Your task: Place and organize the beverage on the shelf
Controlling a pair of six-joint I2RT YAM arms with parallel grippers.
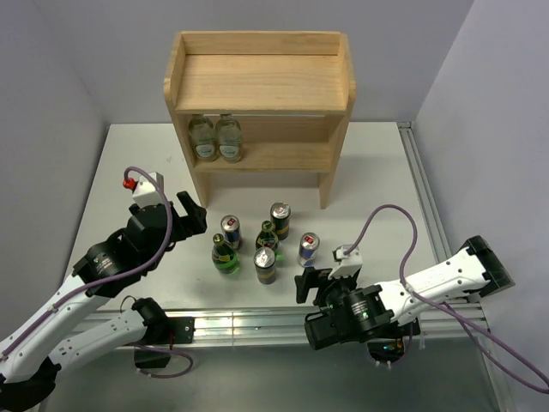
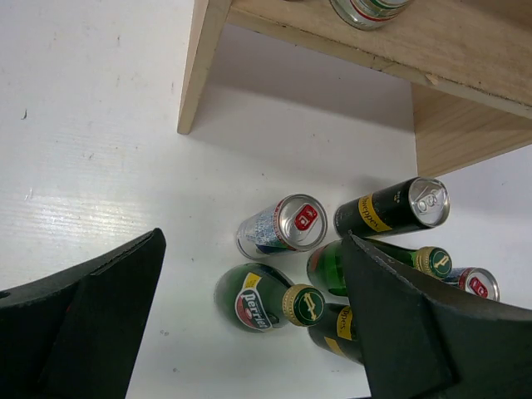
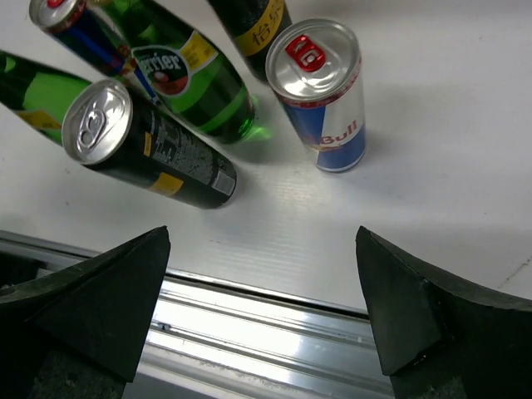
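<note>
The wooden shelf (image 1: 257,86) stands at the back; its leg (image 2: 199,66) shows in the left wrist view. The six drinks stand clustered in front of it: two green bottles (image 1: 226,255) (image 1: 268,236), two black cans (image 1: 280,220) (image 1: 265,265), and two blue-and-silver cans (image 1: 230,232) (image 1: 308,249). My left gripper (image 1: 193,215) is open and empty, just left of the cluster, above a green bottle (image 2: 262,297) and a blue-and-silver can (image 2: 283,226). My right gripper (image 1: 310,283) is open and empty, at the cluster's near right, facing a blue-and-silver can (image 3: 320,91) and a black can (image 3: 150,145).
Two clear pale glass bottles (image 1: 215,137) stand at the left of the shelf's lower tier. The top board holds nothing. An aluminium rail (image 1: 249,324) runs along the table's near edge, right under my right gripper (image 3: 262,237). Grey walls enclose the table.
</note>
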